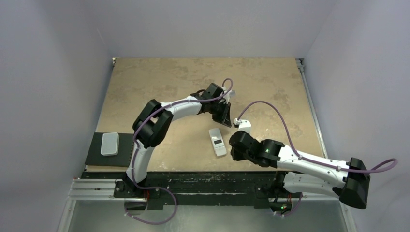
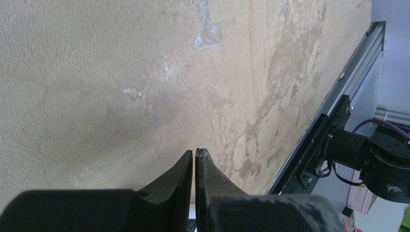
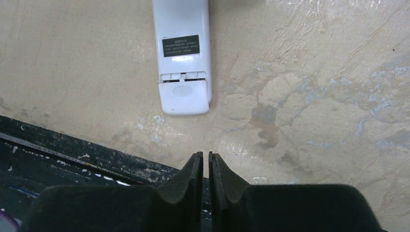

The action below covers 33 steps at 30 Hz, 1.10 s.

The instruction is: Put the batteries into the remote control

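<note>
1. The remote [image 1: 217, 141] lies flat on the tan surface [image 1: 164, 82], near its front edge and between the two arms. Its white back faces up.
2. In the right wrist view the remote [image 3: 182, 29] shows a dark label, and its battery lid [image 3: 185, 96] is at the end nearer the robot. A thin seam with small slots runs between label and lid.
3. The right tool [image 1: 233, 154] hangs just right of the remote's near end without touching it. Its fingers [image 3: 193, 169] are almost pressed together, with only a thin slit between them and nothing in it. The dark front edge of the surface runs under them on the left.
4. The left tool [image 1: 227, 120] is beyond the remote's far end, apart from it. Its fingers [image 2: 186, 166] are closed to a hairline gap and pinch nothing. Only bare, mottled surface lies beneath them.
5. At the left front corner a black tray [image 1: 126, 154] carries a light-grey rounded plate [image 1: 109, 144], well apart from the remote.
</note>
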Each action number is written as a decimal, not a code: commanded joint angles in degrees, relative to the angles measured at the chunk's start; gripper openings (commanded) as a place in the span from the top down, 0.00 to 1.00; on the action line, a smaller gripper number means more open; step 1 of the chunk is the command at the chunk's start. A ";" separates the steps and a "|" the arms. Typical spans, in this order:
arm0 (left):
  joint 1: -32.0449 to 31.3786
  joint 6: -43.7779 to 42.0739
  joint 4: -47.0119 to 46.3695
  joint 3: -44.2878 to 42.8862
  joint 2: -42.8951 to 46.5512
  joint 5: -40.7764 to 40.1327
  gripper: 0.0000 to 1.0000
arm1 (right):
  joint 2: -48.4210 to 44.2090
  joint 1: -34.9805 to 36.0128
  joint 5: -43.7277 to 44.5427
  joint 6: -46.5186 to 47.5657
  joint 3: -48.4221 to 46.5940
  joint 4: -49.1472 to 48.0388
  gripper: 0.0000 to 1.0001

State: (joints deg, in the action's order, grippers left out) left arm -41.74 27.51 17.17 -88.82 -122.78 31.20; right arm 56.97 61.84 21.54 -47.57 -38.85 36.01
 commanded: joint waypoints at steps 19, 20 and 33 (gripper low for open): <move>0.12 -3.43 4.61 5.97 2.25 -7.29 1.00 | -0.53 -0.21 1.94 -1.89 -0.36 1.77 0.80; 0.16 -3.61 4.97 6.17 2.47 -7.70 1.00 | -0.50 -0.21 1.95 -1.91 -0.35 1.85 0.80; 0.21 -4.87 7.97 9.54 6.36 -13.15 1.00 | -0.22 -0.23 2.34 -2.09 -0.34 2.55 0.76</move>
State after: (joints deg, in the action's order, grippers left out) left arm -41.76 24.77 22.17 -80.97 -119.26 21.98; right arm 56.95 61.84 21.61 -48.47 -38.87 37.45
